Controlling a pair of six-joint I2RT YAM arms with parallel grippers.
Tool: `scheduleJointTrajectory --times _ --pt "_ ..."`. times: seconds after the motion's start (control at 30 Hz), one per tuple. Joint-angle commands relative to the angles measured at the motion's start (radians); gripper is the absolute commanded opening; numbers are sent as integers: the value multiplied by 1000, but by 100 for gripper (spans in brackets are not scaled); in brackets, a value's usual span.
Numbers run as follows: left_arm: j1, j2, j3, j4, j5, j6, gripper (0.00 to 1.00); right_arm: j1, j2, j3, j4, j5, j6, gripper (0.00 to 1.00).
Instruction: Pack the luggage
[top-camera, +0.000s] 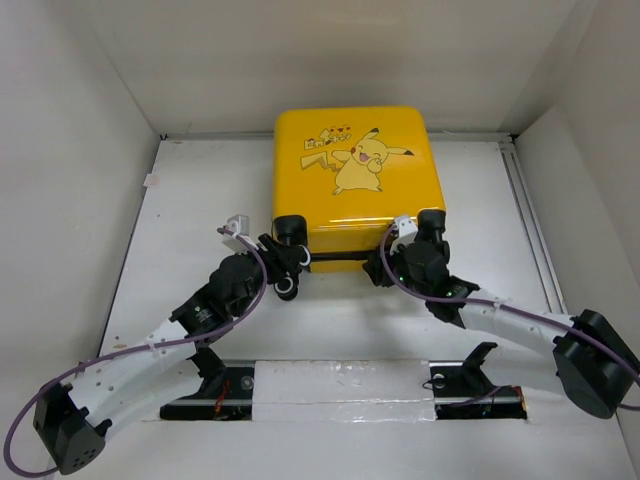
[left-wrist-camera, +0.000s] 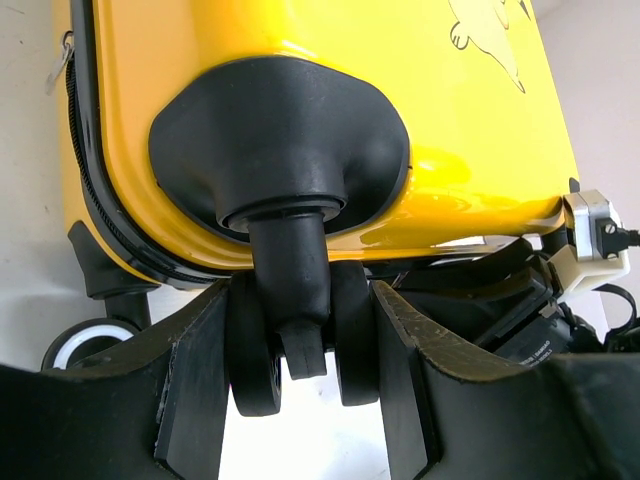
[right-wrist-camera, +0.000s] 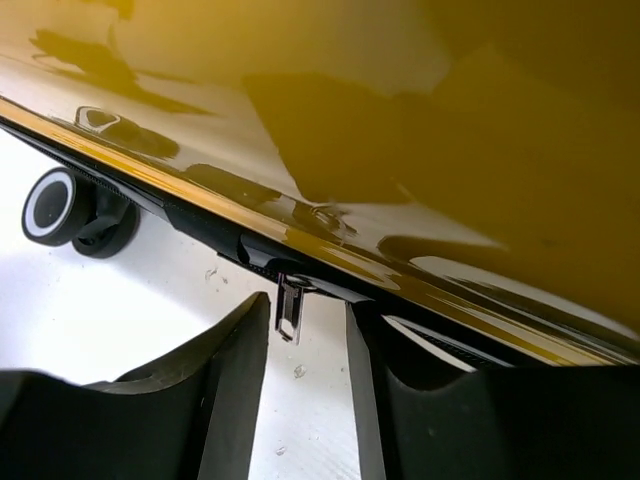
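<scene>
The luggage (top-camera: 358, 175), a yellow hard-shell suitcase with a cartoon print, lies flat and closed at the far centre of the table (top-camera: 180, 210), its wheeled end turned toward the near edge. At its near left corner the left gripper (left-wrist-camera: 300, 375) is clenched on a black twin wheel (left-wrist-camera: 300, 350), 1 finger (left-wrist-camera: 195, 385) pressed against each side, which steadies the case. At the near right, the right gripper (right-wrist-camera: 307, 345) stands parted, holding nothing, with a small metal zip pull (right-wrist-camera: 288, 308) hanging between its 2 fingers from the black zip band (right-wrist-camera: 240, 245). The step in hand appears to be zipping the case. To do it well, the right fingers should centre on the pull and close squarely on its flat faces, then draw along the band rather than away from it, while the left grip resists any sliding. A skewed pinch would likely slip off the thin tab.
</scene>
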Motion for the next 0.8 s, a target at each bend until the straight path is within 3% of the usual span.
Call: scheduleJointTrajectory --times 0.0,0.13,0.27,0.5,0.67,0.73,0.77 --pt "-12 -22 29 133 85 42 0 -4 21 52 152 10 28 42" --pt "-12 -42 15 135 85 51 0 -4 12 52 177 10 54 42" --pt "-12 -42 15 135 96 51 0 -4 12 52 209 21 92 30" --pt "-12 -33 15 145 96 51 0 -4 42 43 263 10 138 0" --pt "-12 -33 14 124 36 60 0 -4 -54 20 220 35 149 0" --pt "-12 -43 14 124 -22 60 0 -4 -166 20 14 113 135 0" --pt "-12 -55 14 124 -36 60 0 -17 -166 6 13 144 135 0"
